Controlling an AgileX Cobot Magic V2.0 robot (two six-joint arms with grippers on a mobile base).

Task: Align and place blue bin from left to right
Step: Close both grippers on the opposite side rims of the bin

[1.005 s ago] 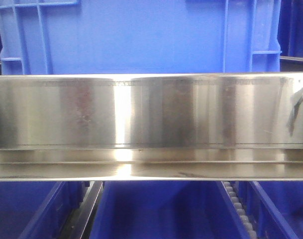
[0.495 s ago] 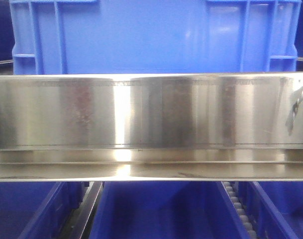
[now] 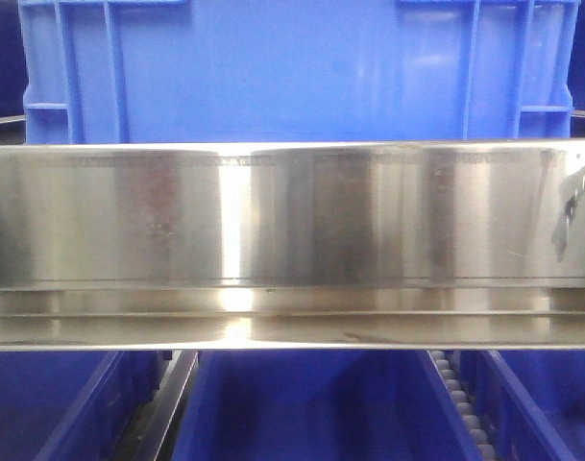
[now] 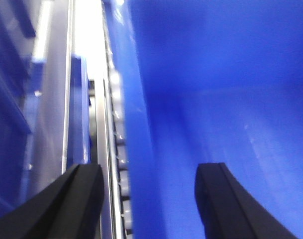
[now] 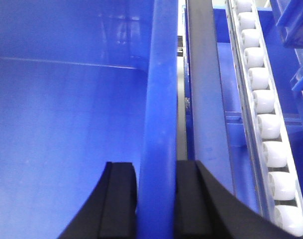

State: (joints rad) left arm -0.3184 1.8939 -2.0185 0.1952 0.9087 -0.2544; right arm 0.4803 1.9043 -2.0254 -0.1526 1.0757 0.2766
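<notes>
The blue bin [image 3: 292, 72] stands behind the steel beam, its broad flat wall and ribbed corners filling the top of the front view. My right gripper [image 5: 156, 199] is shut on the bin's right wall [image 5: 158, 99], one finger inside and one outside. My left gripper [image 4: 149, 199] is open and straddles the bin's left wall [image 4: 141, 149]. Its right finger [image 4: 226, 204] hangs inside the bin and its left finger [image 4: 79, 199] is outside over the track. Neither left finger touches the wall.
A shiny steel beam [image 3: 292, 240] crosses the middle of the front view. Below it sit more blue bins [image 3: 302, 413] between roller tracks [image 3: 460, 394]. White rollers [image 5: 263, 124] run just right of the held bin, and grey rollers [image 4: 119, 149] run along its left side.
The blue bin has shifted to the right in the front view, mostly in the first half second; since then it has barely moved.
</notes>
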